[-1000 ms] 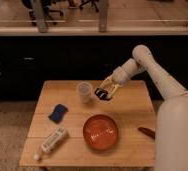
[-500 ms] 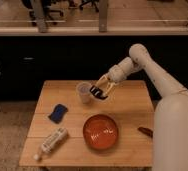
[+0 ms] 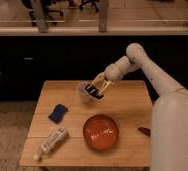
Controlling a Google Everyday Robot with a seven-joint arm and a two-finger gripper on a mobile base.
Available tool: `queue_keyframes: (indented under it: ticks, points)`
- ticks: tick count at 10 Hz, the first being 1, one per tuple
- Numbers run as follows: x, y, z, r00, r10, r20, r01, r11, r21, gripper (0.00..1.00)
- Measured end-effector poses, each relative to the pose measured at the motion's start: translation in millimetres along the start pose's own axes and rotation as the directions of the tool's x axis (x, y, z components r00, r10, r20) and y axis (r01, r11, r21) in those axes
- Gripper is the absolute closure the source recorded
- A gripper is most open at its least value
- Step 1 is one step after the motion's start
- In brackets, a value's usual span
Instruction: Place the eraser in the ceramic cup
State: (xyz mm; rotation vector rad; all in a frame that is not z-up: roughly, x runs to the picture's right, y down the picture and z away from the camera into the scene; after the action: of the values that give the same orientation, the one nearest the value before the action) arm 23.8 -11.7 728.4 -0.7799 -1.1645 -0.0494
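The ceramic cup (image 3: 82, 93) is small and pale and stands on the far middle of the wooden table (image 3: 127, 107). My gripper (image 3: 95, 89) is right beside the cup's right rim, reaching in from the right. It is shut on the eraser (image 3: 92, 91), a small dark block that hangs at the cup's rim, touching or overlapping it. The cup stands upright.
An orange-red bowl (image 3: 101, 132) sits at the front middle. A blue flat pad (image 3: 58, 112) lies at the left and a white tube-like bottle (image 3: 52, 140) at the front left. A slim red-brown thing (image 3: 144, 131) lies by the right edge, next to my white arm.
My gripper has moved left with the eraser, from the middle of the table to the cup's right rim. The cup still stands as it was.
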Motion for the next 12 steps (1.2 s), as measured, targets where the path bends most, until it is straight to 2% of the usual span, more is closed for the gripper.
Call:
queue_keyframes:
  ticks: [6,12]
  points:
    - [-26.6,-17.1,20.6,0.999,-0.003,0.032,0.004,1.0,-0.011,1.0]
    - [-33.4,-48.6,38.1,0.999,-0.002,0.055,0.004,1.0,-0.029,1.0]
